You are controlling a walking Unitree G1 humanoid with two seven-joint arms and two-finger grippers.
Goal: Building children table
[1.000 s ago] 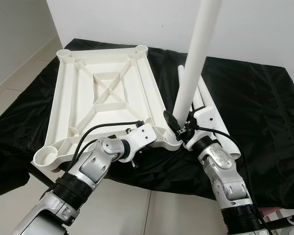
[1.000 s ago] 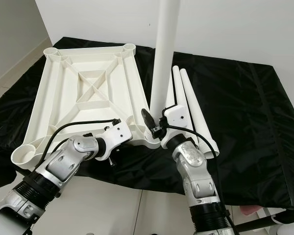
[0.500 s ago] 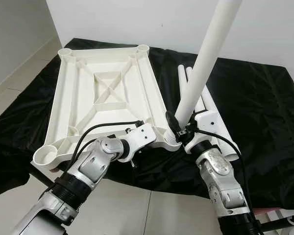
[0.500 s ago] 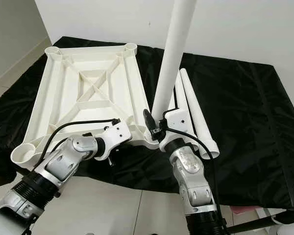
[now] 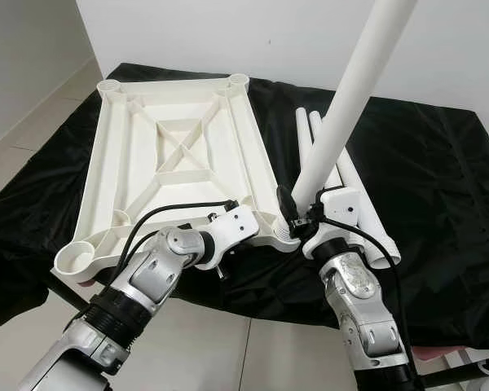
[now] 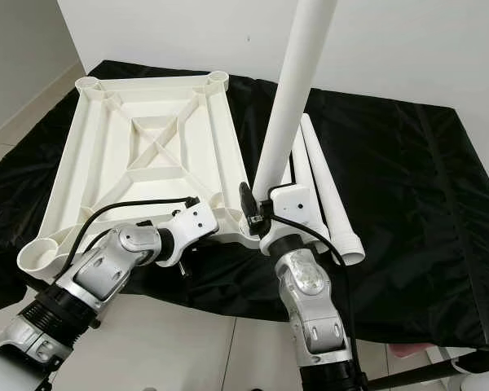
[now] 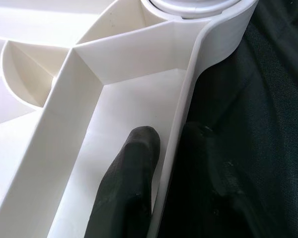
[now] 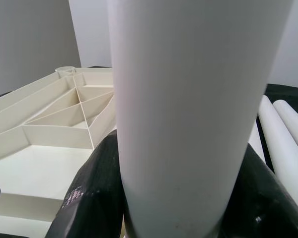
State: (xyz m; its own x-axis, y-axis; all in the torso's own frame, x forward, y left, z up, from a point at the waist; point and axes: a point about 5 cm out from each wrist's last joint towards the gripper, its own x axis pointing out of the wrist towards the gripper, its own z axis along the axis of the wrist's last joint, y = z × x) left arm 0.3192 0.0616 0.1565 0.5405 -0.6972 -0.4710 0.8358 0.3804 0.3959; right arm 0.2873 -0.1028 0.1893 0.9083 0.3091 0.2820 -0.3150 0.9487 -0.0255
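White plastic tabletop lies underside up on a black cloth, ribs and crossed bracing facing the camera, with a round leg socket at each corner. Right gripper is clamped on a white table leg near its lower end; the right wrist view has a black finger on either side of the tube, both pressed to it. The leg rises from the gripper and leans away toward the robot's right, its upper end out of frame. Its foot sits at the corner socket directly below the gripper, at the tabletop's near right corner; how far it is seated in the socket cannot be told. Left gripper pinches the tabletop's near rim just to the left of that same socket: one black finger lies inside the rim against the white wall, the other outside it over the cloth, closed onto the wall between them. In the head views the left wrist housing sits over the near edge, close beside the right gripper. More loose white legs lie side by side on the cloth just behind and to the right of the right gripper, touching one another. The far left socket and near left socket stand open.
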